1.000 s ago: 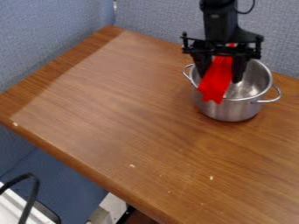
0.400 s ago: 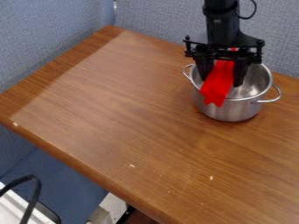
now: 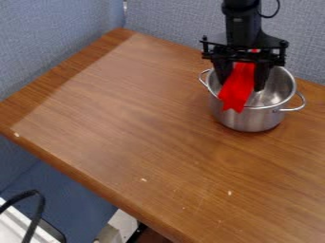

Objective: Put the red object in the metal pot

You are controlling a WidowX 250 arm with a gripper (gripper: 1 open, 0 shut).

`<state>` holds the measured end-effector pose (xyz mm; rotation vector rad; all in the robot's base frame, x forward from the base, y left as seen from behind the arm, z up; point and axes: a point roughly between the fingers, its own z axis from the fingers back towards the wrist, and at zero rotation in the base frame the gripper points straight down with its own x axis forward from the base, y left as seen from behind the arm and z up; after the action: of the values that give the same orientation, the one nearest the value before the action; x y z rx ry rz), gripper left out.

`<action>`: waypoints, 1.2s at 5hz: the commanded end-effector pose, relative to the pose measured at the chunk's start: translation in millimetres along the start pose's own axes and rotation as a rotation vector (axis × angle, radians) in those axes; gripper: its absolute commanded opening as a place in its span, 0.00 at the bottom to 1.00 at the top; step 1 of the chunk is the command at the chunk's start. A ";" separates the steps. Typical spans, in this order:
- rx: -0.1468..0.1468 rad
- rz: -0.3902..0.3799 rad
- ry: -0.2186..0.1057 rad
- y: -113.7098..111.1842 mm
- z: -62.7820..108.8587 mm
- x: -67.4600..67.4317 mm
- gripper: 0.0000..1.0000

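Red object (image 3: 237, 88) hangs tilted over the metal pot (image 3: 254, 106), its lower end at the near rim, pinched in our clamped gripper (image 3: 242, 65). If we release here, we judge it may catch that rim and tip outward onto the table (image 3: 114, 123).
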<state>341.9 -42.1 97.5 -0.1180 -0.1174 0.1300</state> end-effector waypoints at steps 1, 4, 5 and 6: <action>-0.004 -0.015 -0.050 -4.7 14.4 9.7 0.00; 0.007 -0.009 -0.035 -7.7 4.4 16.9 0.00; 0.011 -0.005 -0.026 -8.6 0.8 20.2 0.00; 0.016 0.001 -0.014 -8.5 -3.3 23.0 0.00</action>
<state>359.6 -44.7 83.1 -0.1010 -0.0819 0.1481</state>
